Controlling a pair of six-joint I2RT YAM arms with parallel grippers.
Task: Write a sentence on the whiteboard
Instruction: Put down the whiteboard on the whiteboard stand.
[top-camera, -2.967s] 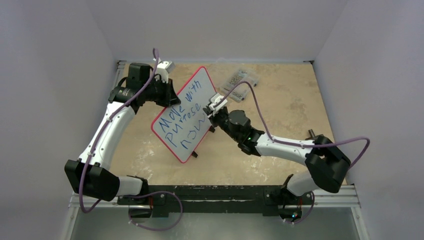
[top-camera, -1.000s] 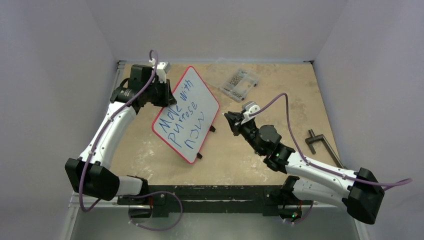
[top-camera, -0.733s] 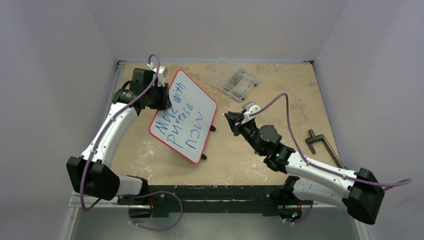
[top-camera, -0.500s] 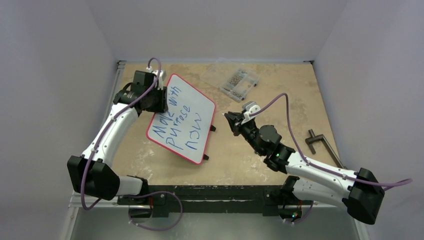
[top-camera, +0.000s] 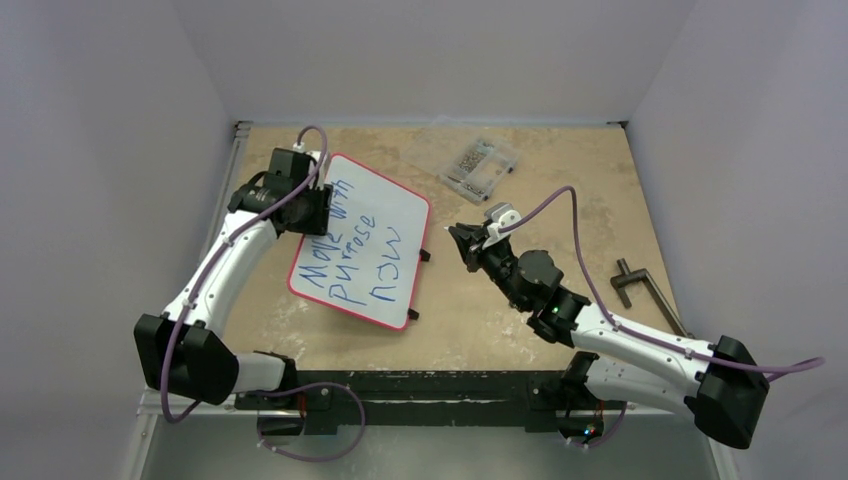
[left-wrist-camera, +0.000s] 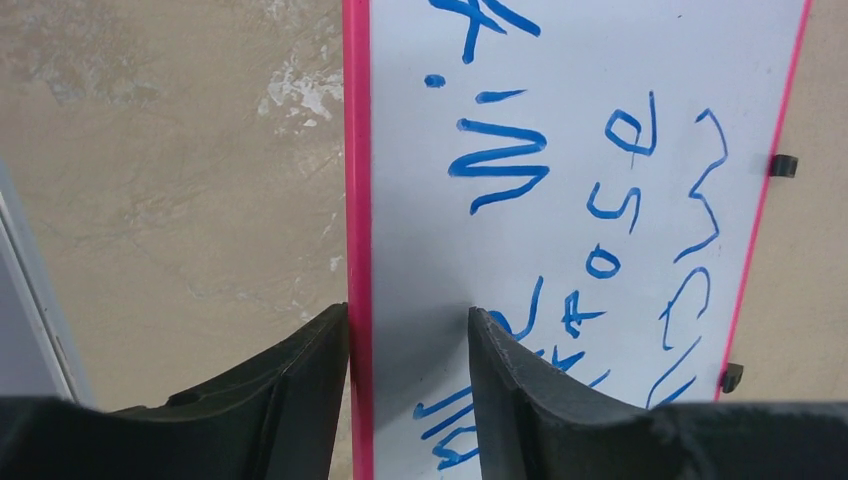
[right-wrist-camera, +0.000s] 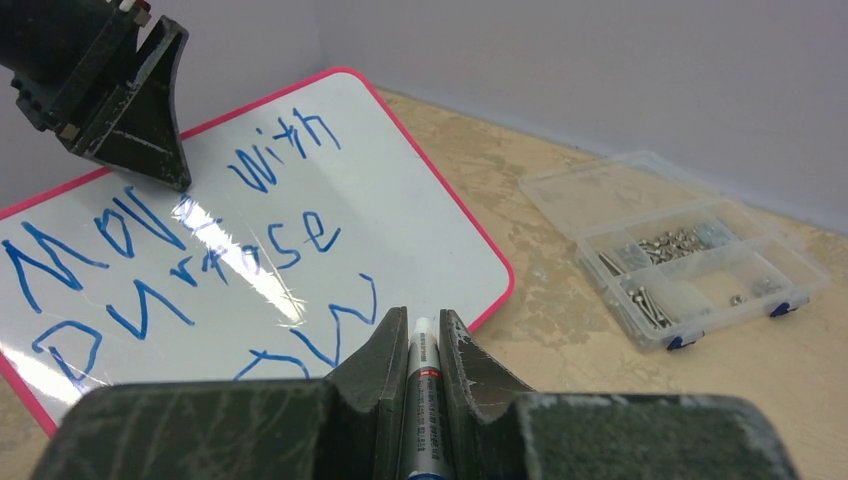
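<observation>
The whiteboard (top-camera: 362, 205), red-rimmed, stands tilted on the table left of centre, with the blue sentence (top-camera: 352, 247) "Move with purpose now" on its face. My left gripper (top-camera: 316, 203) is at its far left rim and is open. In the left wrist view the left gripper (left-wrist-camera: 408, 322) straddles the rim of the whiteboard (left-wrist-camera: 610, 50): one finger is against the outer edge, the other stands off the face near the sentence (left-wrist-camera: 500, 165). My right gripper (top-camera: 458, 238) hovers right of the board, shut on a marker (right-wrist-camera: 422, 375), its tip toward the whiteboard (right-wrist-camera: 400, 205).
A clear plastic box of screws (top-camera: 482, 165) sits at the back, right of the board, and also shows as the box (right-wrist-camera: 690, 250) in the right wrist view. A black T-shaped tool (top-camera: 640, 287) lies near the table's right edge. Walls close three sides.
My left gripper has opened off the board's rim. The board has tipped down from steeply tilted to a gentler slant. The right arm pulled back from the board earlier and has since held still.
</observation>
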